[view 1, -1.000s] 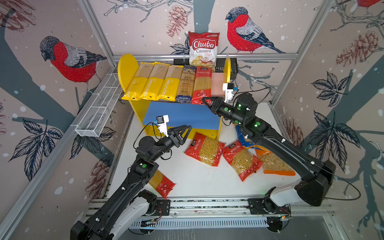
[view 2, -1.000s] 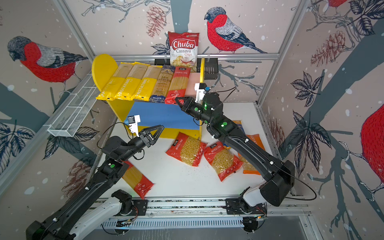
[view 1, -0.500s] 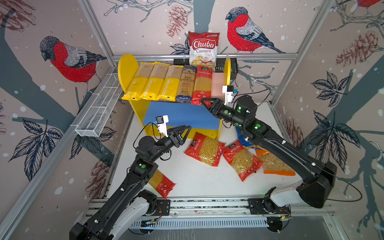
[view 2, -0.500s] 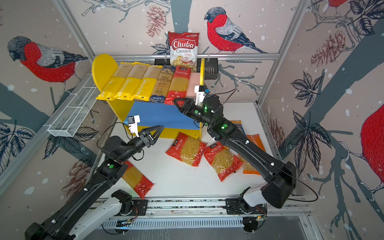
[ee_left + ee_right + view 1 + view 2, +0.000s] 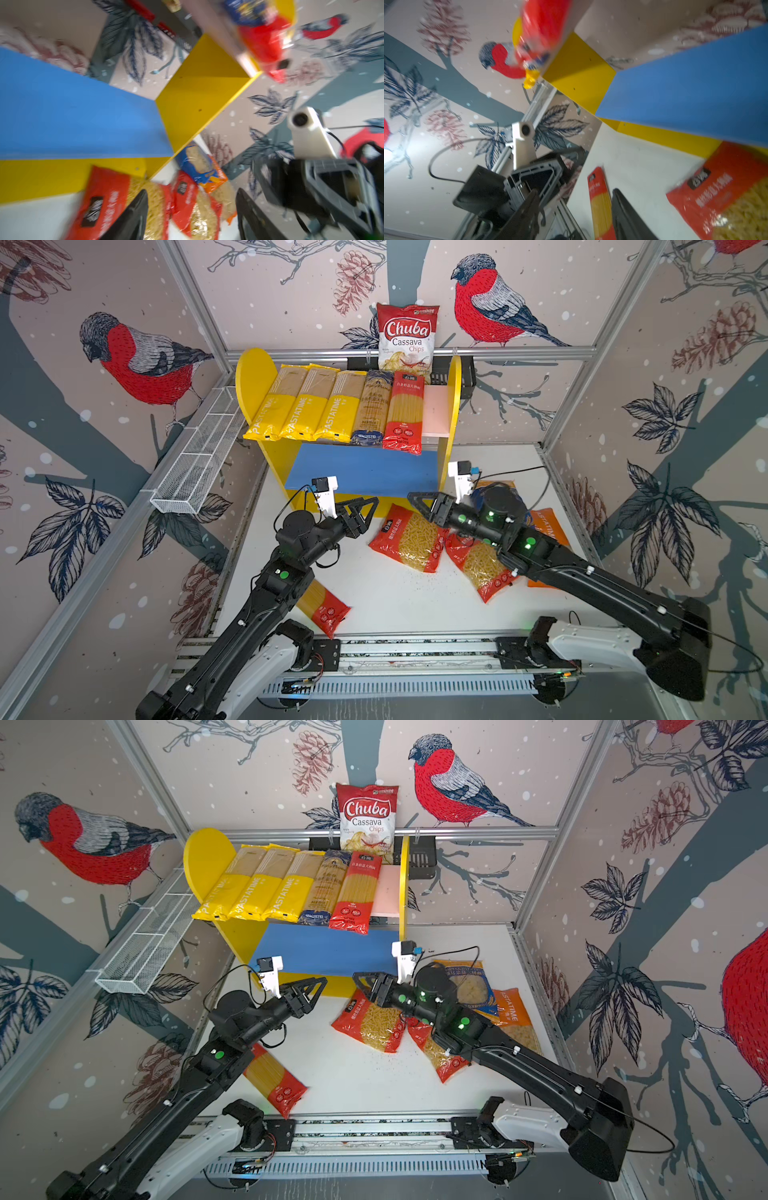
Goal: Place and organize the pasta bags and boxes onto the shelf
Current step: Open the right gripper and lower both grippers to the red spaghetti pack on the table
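The shelf holds three yellow PASTATIME packs, a dark blue spaghetti pack and a red spaghetti pack side by side on its pink upper board; its blue lower board is bare. On the table lie two red macaroni bags, an orange bag, a blue bag and another red spaghetti pack, partly under the left arm. My left gripper is open and empty before the shelf. My right gripper is open and empty above the nearer red bag.
A Chuba chips bag stands in a black basket behind the shelf. A white wire rack hangs on the left wall. The arms' base rail runs along the table's front edge.
My right gripper opened and let go of the red spaghetti pack on the upper board, then drew back and down in front of the shelf. The left arm barely moved.
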You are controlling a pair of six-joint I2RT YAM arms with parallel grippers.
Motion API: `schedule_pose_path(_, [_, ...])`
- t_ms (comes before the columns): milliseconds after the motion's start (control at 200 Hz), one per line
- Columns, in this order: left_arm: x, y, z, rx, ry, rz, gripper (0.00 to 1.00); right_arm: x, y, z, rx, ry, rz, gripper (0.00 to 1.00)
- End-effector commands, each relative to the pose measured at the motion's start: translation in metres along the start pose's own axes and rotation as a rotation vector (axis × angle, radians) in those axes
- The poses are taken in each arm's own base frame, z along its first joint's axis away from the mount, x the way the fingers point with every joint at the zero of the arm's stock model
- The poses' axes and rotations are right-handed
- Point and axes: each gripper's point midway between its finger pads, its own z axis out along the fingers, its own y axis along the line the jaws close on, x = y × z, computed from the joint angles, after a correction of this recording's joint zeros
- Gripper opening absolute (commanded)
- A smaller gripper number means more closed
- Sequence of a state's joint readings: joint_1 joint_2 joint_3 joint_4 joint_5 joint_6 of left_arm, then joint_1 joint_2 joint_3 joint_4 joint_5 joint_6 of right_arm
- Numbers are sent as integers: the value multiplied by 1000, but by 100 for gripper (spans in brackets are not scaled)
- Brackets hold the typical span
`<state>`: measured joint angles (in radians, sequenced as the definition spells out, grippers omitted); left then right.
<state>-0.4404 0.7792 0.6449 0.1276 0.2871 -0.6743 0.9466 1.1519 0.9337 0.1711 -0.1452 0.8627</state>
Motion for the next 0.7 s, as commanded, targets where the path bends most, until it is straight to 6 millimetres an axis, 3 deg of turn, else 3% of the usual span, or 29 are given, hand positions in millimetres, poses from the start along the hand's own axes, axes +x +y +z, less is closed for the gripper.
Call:
schedule_pose_path(0, [33,52,-5,-226,88,-14,65,32,-21,16,84,37,-29,51])
schedule_pose_path(95, [55,90,-20,-388,105,-55,65,79,-37,41,128,160,-33,47])
schedule_pose_path(170, [61,108,-32,-458,98,-66,65,112,-48,61,159,244,-54,45])
schedule_pose_path(390, [42,146,-57,-610,29,-83,66,205,-65,121,179,516,-78,42])
schedule_pose_path(555, [17,159,-72,-655,-47,-100,68,267,-64,153,139,717,-96,44])
schedule_pose_path(695, [13,156,-75,-648,-61,-101,68,303,-70,166,143,816,-109,46])
